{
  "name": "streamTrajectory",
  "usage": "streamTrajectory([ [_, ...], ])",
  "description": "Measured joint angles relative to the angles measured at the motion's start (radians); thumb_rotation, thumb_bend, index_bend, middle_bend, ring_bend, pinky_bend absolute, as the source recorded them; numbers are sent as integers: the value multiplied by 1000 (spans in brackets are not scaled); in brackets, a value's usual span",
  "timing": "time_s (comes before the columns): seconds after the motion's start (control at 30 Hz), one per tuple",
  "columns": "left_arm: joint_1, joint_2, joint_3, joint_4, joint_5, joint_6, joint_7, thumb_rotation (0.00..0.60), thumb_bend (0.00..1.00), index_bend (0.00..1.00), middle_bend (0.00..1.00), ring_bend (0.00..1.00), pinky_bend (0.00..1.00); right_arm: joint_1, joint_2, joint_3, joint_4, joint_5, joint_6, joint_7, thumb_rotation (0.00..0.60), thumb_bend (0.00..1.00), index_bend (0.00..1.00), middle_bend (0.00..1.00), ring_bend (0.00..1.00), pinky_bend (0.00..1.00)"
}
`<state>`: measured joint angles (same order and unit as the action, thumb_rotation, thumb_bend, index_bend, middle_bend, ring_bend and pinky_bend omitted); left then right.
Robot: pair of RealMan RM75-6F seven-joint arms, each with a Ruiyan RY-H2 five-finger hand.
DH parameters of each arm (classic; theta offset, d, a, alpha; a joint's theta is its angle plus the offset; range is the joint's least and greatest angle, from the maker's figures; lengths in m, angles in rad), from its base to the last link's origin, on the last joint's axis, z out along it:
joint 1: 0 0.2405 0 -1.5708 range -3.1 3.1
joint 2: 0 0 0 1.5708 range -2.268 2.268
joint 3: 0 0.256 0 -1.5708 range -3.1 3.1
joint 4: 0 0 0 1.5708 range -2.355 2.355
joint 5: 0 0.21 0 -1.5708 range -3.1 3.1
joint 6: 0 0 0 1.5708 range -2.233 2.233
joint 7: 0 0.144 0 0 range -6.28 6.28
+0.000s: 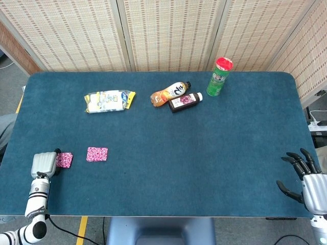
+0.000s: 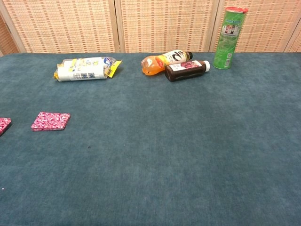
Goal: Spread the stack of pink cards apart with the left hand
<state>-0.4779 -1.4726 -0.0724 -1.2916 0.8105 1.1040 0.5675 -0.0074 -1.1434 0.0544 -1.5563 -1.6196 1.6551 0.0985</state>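
The left hand [image 1: 44, 163] sits at the near left corner of the table [image 1: 204, 143], seen from above as a grey back of hand. Its fingers are on one pink card [image 1: 64, 160] that lies just to its right, partly under them. Whether the fingers press it or pinch it, I cannot tell, because the back of the hand hides them. In the chest view only an edge of this card shows at the left border, and the hand itself is out of that picture.

Further right of the hand, apart from the first card with bare cloth between them, lies the rest of the pink cards [image 1: 97, 153], flat on the table. I cannot tell if this is one card or several.

I judge that the spreading is partly done. To do the step well, the hand should let go of its card gently so that it stays flat. If the right pile is several cards, the hand should go back to it, press lightly on top, and slide sideways. Too much pressure would drag the whole pile together.

Far to the right, the right hand [image 1: 305, 176] is held still above the table edge with fingers apart, holding nothing.
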Motion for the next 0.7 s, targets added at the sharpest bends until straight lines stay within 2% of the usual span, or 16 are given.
streamTrajectory([
  [0.3,7,-36,-1,54,-16,-25,34,600,352,144,1000,1000,1000,-1,2,0,1,-1,3,6,600,151,283,208,74,372],
  [0.47,9,-27,1,39,-19,-20,60,600,362,83,1000,1000,1000,-1,3,0,1,-2,4,8,600,151,283,208,74,372],
  [0.53,10,-18,3,23,-17,-13,70,600,367,66,1000,1000,1000,0,3,-2,1,-2,0,7,600,151,283,208,74,372],
  [0.7,14,43,4,-105,-12,24,109,600,372,52,1000,1000,1000,1,5,-6,-1,-6,-5,5,600,151,283,208,74,372],
])
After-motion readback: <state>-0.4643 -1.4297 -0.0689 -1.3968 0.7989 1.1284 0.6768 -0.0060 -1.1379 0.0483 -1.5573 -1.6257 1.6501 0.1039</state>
